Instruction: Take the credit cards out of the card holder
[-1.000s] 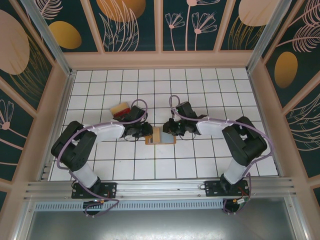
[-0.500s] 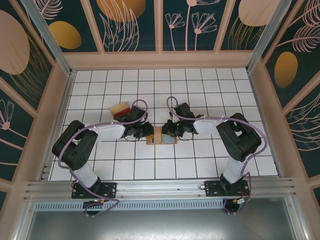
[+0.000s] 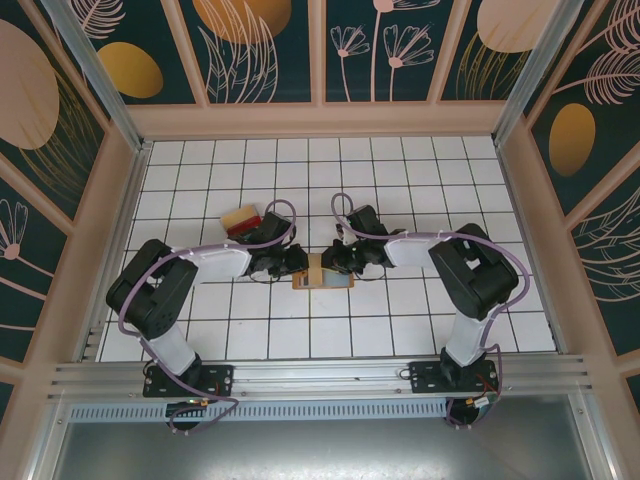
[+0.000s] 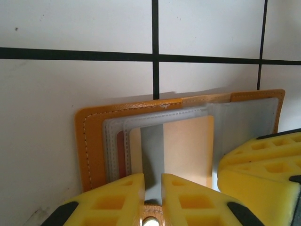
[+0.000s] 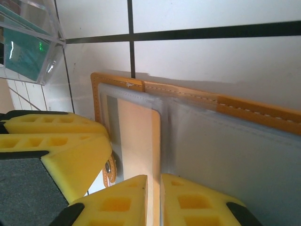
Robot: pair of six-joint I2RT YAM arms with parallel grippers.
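Left fingers (image 4: pixel 113 200): closed to a narrow slit. The snap tab (image 4: pixel 150 214) of the card holder (image 4: pixel 89 146) lies free beyond the fingertips, not clamped.
Right fingers (image 5: pixel 193 202): closed to a similar narrow slit on one edge of the tan card (image 5: pixel 138 136).
Left gripper (image 4: pixel 153 181): at the left end of the holder, pointing right, low over the floor.
Right gripper (image 5: pixel 154 181): at the right end of the holder, pointing left. Its tips are just beside the left gripper's tips.
Tan card: in the front pocket. How far it is drawn out cannot be told.
Red card edge (image 4: pixel 121 155): a thin strip left of the tan card, behind the pocket film.
Pockets (image 5: pixel 225 155): grey-blue clear film, stacked inside the orange-brown stitched cover.
Card holder: open and flat on the tiled floor (image 3: pixel 400 330), between the two grippers, near mid-floor.
Clear plastic box: with things in it, beyond the left wrist and well apart from the holder.
Arms: both folded low, elbows outward, with purple cables looped along them.
Walls (image 3: pixel 260 50): dark teal panels with a plant print.
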